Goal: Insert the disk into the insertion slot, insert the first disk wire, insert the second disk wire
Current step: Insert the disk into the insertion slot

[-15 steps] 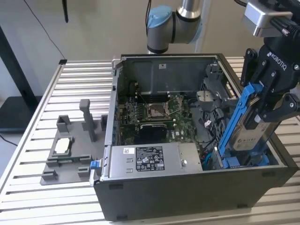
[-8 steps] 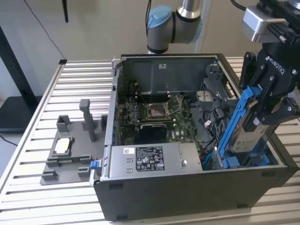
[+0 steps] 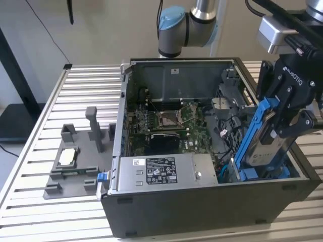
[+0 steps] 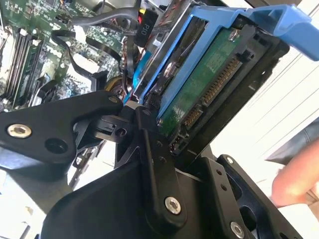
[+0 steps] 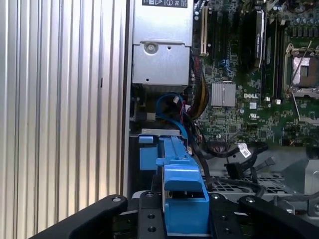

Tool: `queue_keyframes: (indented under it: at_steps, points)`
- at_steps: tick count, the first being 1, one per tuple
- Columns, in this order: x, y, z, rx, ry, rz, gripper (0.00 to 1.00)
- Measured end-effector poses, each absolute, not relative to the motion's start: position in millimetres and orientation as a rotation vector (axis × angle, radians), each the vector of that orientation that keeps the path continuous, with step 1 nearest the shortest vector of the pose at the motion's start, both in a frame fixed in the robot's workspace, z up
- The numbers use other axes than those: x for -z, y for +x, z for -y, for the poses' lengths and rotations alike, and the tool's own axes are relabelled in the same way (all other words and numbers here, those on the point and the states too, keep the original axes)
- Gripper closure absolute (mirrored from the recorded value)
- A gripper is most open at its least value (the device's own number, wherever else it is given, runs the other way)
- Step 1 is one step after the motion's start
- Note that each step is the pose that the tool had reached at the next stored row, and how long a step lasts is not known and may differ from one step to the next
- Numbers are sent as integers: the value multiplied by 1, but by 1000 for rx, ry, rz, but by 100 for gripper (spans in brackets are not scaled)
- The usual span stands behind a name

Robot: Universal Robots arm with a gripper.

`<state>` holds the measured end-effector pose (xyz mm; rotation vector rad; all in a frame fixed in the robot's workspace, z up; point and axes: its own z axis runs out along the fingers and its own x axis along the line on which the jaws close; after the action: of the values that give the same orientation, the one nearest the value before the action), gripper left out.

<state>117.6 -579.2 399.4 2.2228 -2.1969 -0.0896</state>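
Note:
My gripper is shut on the disk, a silver drive in a bright blue carrier. The disk stands tilted at the exterior view's right end of the open computer case, its lower end down in the insertion slot with blue edging. In the second wrist view the disk's green circuit board and connector face the camera, clamped between the black fingers. In the first wrist view the blue carrier points down toward the blue-edged bay. Loose black and blue cables lie beside the bay.
A silver power supply fills the case's front. The motherboard with its processor socket lies behind it. A grey fixture sits on the slatted table at the exterior view's left. A person's hand shows beside the gripper.

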Motion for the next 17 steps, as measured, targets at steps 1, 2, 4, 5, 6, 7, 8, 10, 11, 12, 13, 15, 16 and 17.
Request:
queue_keyframes:
  at_steps: [1, 2, 4, 5, 6, 7, 8, 10, 11, 12, 13, 15, 16, 17]
  points:
    - [-398, 118, 579, 89, 2223, 2196, 68]
    - [-396, 118, 579, 90, 2224, 2196, 68]
    - [-392, 118, 579, 90, 2224, 2195, 68]
    - [-390, 118, 579, 89, 2225, 2195, 68]
    - [-389, 118, 579, 89, 2225, 2195, 68]
    - [-387, 118, 579, 90, 2225, 2194, 68]
    - [-385, 119, 579, 90, 2225, 2194, 68]
    - [-382, 119, 578, 89, 2225, 2194, 68]
    - [-382, 119, 578, 89, 2225, 2194, 68]
    - [-381, 119, 578, 90, 2225, 2194, 68]
    - [-381, 119, 578, 90, 2225, 2194, 68]
    - [-381, 119, 578, 89, 2225, 2194, 68]
    - [-381, 119, 578, 89, 2225, 2194, 66]
    - [-381, 119, 578, 89, 2225, 2194, 66]
